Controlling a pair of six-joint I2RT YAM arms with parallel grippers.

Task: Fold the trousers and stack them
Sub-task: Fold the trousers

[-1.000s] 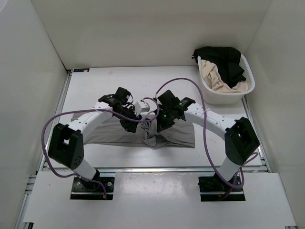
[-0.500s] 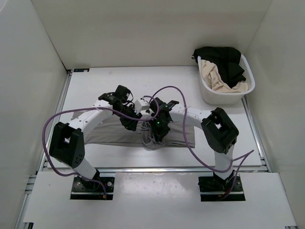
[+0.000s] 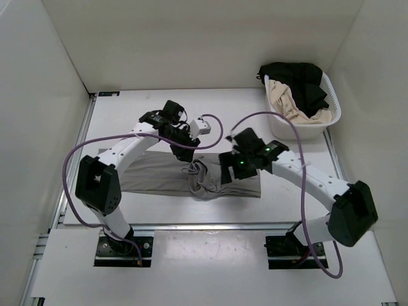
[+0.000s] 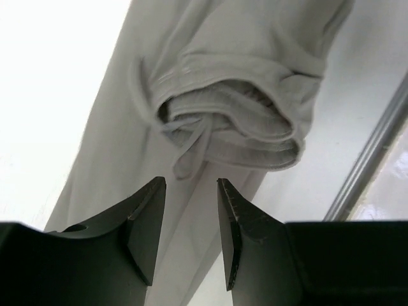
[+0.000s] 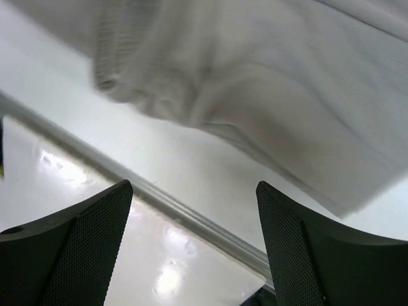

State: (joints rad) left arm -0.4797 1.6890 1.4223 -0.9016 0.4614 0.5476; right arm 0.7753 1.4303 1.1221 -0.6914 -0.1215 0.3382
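Top external view: a second ago both arms were pressed together over the bunched middle of the grey trousers (image 3: 153,178); now they have let go and drawn apart. The left fingers (image 4: 143,217) are raised over the trousers near their far edge, slightly parted with nothing between them. The right fingers (image 5: 95,236) hang spread wide and bare over the right end of the trousers.

The trousers lie stretched across the tabletop (image 3: 127,115), their waistband (image 4: 236,127) and drawstring (image 4: 191,150) puckered in a lump at the middle. We judge the fold only begun and nothing stacked yet. Whether the cloth is already doubled over we cannot tell from above.

That lump needs smoothing first. The laundry basket (image 3: 335,105), holding dark and cream garments, stands well apart from the trousers, beyond their right end.
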